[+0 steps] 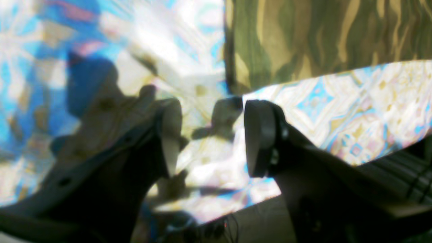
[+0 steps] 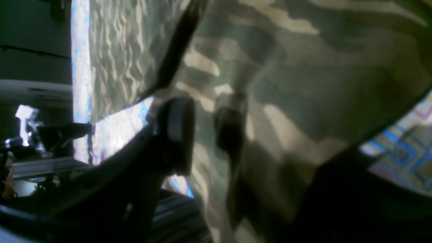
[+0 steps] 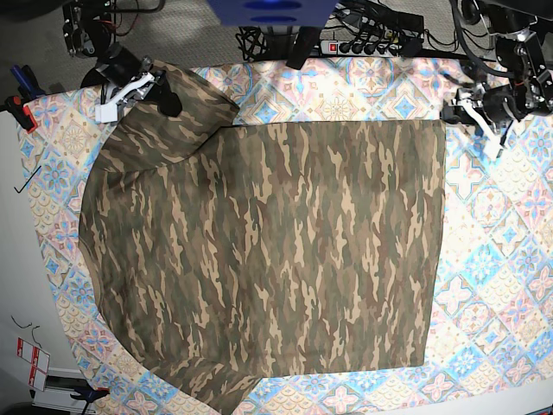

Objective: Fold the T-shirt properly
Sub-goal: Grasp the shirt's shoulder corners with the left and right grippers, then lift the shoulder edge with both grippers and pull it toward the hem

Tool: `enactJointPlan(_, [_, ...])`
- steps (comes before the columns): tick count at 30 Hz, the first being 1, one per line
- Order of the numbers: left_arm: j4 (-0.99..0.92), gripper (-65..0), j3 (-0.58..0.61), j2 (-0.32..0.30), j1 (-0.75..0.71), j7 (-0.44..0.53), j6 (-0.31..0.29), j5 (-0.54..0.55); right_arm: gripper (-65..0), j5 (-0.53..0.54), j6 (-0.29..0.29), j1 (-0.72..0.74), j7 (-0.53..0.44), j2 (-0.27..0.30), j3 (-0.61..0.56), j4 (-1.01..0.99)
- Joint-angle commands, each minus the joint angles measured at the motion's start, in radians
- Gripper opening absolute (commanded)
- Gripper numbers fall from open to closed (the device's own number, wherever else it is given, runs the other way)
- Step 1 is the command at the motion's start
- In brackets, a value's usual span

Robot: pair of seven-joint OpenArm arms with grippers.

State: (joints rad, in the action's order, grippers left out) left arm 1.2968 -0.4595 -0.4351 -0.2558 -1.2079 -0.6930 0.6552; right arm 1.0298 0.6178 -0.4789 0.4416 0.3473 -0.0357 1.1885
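Right gripper (image 3: 164, 97): far left corner of the base view; jaws part open around a raised fold of the T-shirt's far left part, most likely a sleeve; in the right wrist view the camouflage cloth runs between the two pads (image 2: 175, 135), one pad partly draped by it.

T-shirt (image 3: 285, 259): camouflage print, lying across most of the tile-patterned cloth (image 3: 510, 285); right edge straight and crisp, running from far to near; far edge also straight; left side rounded and loose, bulging past the main panel; near left hem curling toward the table's near edge.

Left gripper (image 3: 484, 117): far right, just beyond the T-shirt's far right corner, over the patterned cloth; jaws spread apart with nothing between them; in the left wrist view the shirt's corner (image 1: 236, 84) sits just beyond the fingertips, not touching.

Progress: judged early to middle; the right side appears squared, possibly folded in already; the left side is not yet laid over, and its far part is between the open right jaws, not yet gripped.

Remaining: judged to be carrying the left flap across the body, flattening it, then halving the panel lengthwise; no compact folded stack is visible yet.
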Motion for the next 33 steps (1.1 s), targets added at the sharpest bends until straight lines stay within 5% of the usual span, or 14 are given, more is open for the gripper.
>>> enactJointPlan(1, [0.008, -35.9, 0.028, -0.008, 0.026, 0.006, -0.005, 0.013, -39.9, -0.067, -0.051, -0.016, 0.085, 0.002, -0.008, -0.011])
enactJointPlan(8, [0.005, -35.9, 0.075, 0.071, 0.034, 0.01, -0.005, 0.007, -39.9, -0.067, -0.051, -0.014, 0.085, 0.002, -0.008, -0.011])
enactJointPlan(17, [0.005, -36.3, 0.141, 0.075, 0.04, 0.013, -0.005, 0.005, -40.4, -0.067, -0.052, -0.014, 0.084, 0.002, -0.008, -0.011])
enactJointPlan(20, [0.004, -43.1, 0.144, 0.075, 0.046, 0.013, -0.005, 0.002, -45.3, -0.069, -0.051, -0.014, 0.081, 0.002, -0.007, -0.008])
enactJointPlan(25, [0.002, -59.2, 0.146, 0.097, 0.08, 0.015, -0.005, -0.11, -64.7, -0.069, -0.051, 0.016, 0.085, 0.005, -0.008, -0.014])
enactJointPlan(33, [0.004, -64.5, 0.14, 0.173, 0.095, 0.061, -0.005, -0.286, -64.8, -0.151, -0.051, 0.018, 0.082, 0.005, -0.005, -0.005])
